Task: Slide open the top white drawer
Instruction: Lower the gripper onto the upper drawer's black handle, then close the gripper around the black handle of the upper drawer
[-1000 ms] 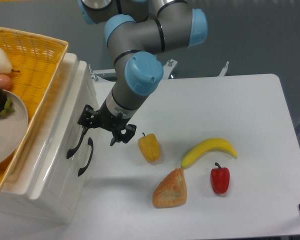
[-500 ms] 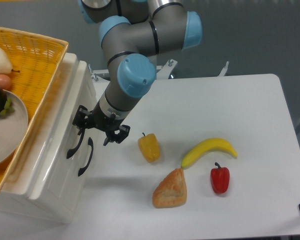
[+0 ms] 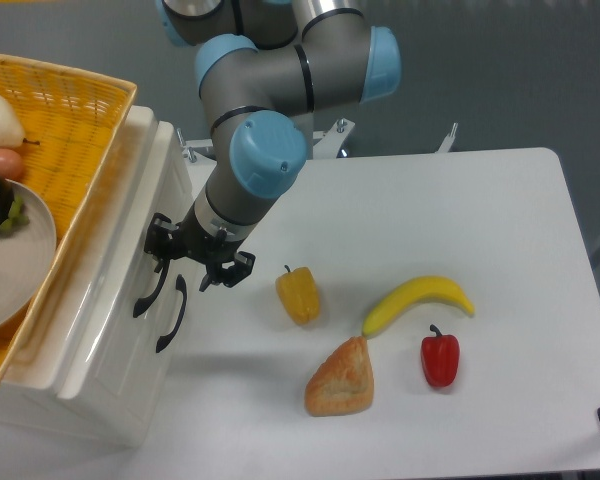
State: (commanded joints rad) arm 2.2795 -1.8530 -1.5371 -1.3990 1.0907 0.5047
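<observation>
Two black fingers of the gripper (image 3: 192, 262) stand spread apart at the front of the white cabinet, one at the upper end of a black curved handle (image 3: 150, 288), the other out over the table (image 3: 500, 220) on the side away from the cabinet. Whether the near finger touches the handle cannot be told from this view. That handle belongs to the top white drawer (image 3: 130, 230), which sits in the cabinet at the left edge of the table, its glossy front facing the arm. Just beside it, a second black handle (image 3: 173, 314) marks the lower drawer (image 3: 120, 370). How far either drawer stands out cannot be judged from this angle.

Behind the fingers, the grey arm (image 3: 270, 90) with light blue joint caps rises toward the top of the view.

On top of the cabinet rests a yellow wicker basket (image 3: 75, 120), holding a grey plate (image 3: 30, 260) and some rounded things at the far left, partly cut off.

On the table, near the fingers, lies a yellow bell pepper (image 3: 299, 294). Further right are a banana (image 3: 417, 301), a red bell pepper (image 3: 440, 359) just below it, and a piece of bread (image 3: 342, 377) between and in front of the two peppers. The banana's lower end touches the bread; the two peppers lie apart.
</observation>
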